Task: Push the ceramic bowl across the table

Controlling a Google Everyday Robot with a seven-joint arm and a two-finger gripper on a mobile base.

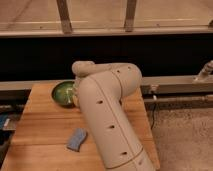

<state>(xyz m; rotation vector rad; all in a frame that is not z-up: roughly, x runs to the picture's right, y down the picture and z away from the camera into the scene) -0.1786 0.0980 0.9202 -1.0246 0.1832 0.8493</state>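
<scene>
The green glazed ceramic bowl point(63, 93) sits near the back left of the wooden table point(45, 130). My large cream arm point(107, 115) rises from the front right and bends over the table's middle, its end reaching down at the bowl's right rim. The gripper point(75, 95) is mostly hidden behind the arm, right at the bowl's right edge. The arm also covers the right part of the bowl.
A flat light-blue sponge point(76, 139) lies on the table in front of the bowl, left of the arm's base. A dark wall and a metal rail point(175, 85) run behind the table. Speckled floor point(185, 135) lies to the right.
</scene>
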